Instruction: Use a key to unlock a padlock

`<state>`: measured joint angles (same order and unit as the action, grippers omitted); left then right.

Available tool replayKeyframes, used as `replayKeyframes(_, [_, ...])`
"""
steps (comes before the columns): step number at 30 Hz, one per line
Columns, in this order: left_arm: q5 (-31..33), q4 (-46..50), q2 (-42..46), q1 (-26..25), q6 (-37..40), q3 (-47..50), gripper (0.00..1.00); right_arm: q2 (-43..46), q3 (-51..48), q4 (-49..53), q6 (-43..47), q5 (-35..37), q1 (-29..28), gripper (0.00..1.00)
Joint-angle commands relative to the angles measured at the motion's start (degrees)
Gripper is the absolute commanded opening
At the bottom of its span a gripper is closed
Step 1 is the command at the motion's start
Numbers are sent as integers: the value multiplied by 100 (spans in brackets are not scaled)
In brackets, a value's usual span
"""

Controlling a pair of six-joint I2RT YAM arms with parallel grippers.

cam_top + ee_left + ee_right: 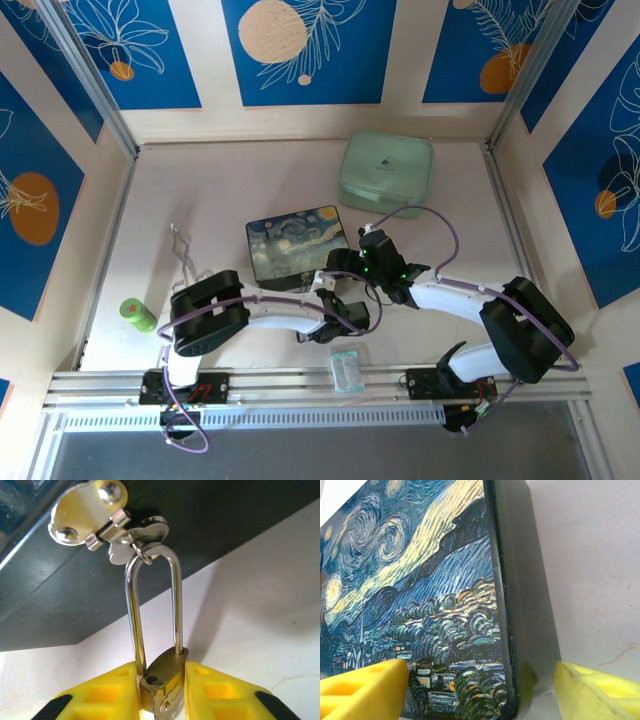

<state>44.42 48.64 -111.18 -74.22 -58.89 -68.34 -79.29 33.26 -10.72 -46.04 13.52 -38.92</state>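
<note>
Pale desk, blue floral walls. My left pincer is clamped on the padlock body. Its shackle passes through the hasp of the box. My right pincer stands wide astride the box edge; I cannot tell whether it grips.

Frame edge cuts off padlock lower body.

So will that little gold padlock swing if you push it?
Probably, once my left pincer lets go: the padlock is hooked by its shackle through a loop on the hasp of the Starry Night box, so it would then likely swing freely. It looks like solid shiny metal, so probably stiff, heavy for its size and slippery.
</note>
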Motion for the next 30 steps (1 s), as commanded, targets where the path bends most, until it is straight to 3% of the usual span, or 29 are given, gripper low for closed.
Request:
replayKeyframes(1, [-313,216,163,-222,-134,-163,18,-91,-197,604,-1,81,4,76])
replayKeyframes(12, [-160,609,301,3,-315,100,15,-194,-207,533,-57,32,-2,76])
replayKeyframes(18, [-230,75,1086,-28,-39,491,27,-174,-223,537,-31,72,7,76])
replayKeyframes(21, [-432,-163,1176,-101,35,487,41,-199,-207,522,-52,70,7,76])
replayKeyframes(30, [-458,-581,1327,-11,270,854,47,-228,-239,515,-49,48,31,76])
